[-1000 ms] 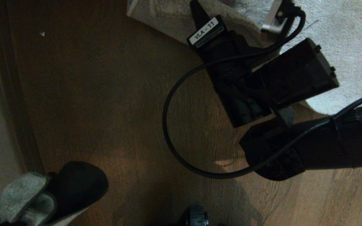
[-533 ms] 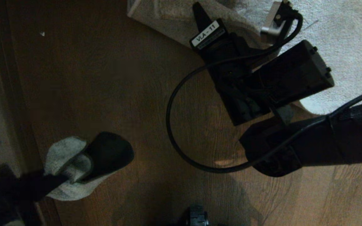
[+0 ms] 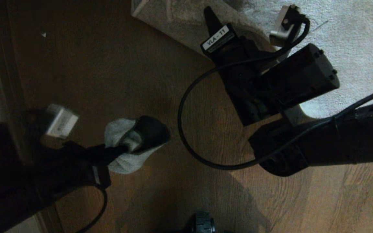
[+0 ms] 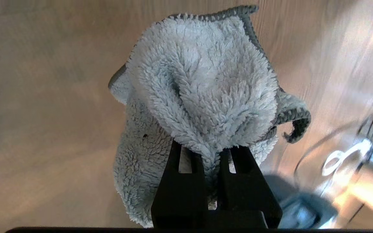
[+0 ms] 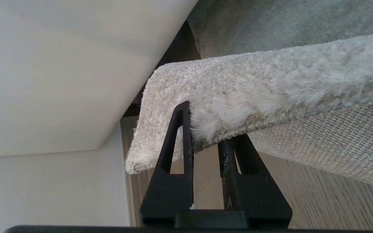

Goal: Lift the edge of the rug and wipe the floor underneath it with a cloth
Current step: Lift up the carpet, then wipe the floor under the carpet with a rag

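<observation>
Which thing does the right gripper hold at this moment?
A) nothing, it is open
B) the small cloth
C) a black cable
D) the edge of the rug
D: in the right wrist view the right gripper is closed on the rug edge, lifted above the floor.

Brown wood-grain plank floor (image 3: 134,81) is lying dim — a pale wall (image 5: 44,81) is running alongside it.
</observation>
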Robot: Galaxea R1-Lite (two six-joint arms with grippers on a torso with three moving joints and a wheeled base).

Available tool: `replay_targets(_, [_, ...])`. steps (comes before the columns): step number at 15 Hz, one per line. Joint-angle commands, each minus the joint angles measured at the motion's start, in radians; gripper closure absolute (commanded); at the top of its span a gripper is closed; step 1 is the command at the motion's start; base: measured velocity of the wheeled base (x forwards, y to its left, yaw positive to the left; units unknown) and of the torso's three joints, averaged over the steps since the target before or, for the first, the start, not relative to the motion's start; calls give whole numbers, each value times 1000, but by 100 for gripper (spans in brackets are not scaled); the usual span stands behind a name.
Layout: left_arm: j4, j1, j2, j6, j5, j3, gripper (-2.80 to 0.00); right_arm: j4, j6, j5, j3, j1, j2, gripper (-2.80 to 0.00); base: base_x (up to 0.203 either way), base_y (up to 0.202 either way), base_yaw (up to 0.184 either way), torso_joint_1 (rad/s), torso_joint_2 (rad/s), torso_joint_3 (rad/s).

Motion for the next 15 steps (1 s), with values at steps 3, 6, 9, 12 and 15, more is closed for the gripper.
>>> replay_targets(3, [-70,-109,183,-113,113,-98,0,-47,0,-3,-2,-5,13,0,0,0,0,0,0,0])
replay_targets(6, [-74,-164,253,-196,184,-147,0,-47,-3,-3,-2,-12,13,0,0,0,0,0,0,0])
replay_targets(9, [-167,-179,336,-246,228,-160,0,-47,-5,-3,-3,-24,8,0,0,0,0,0,0,0])
replay_targets(12, [-322,-189,432,-253,261,-163,0,-47,-3,-3,-2,-37,6,0,0,0,0,0,0,0])
replay_targets(15, [-409,-202,523,-256,310,-219,0,-47,-1,-5,-2,-38,11,0,0,0,0,0,0,0])
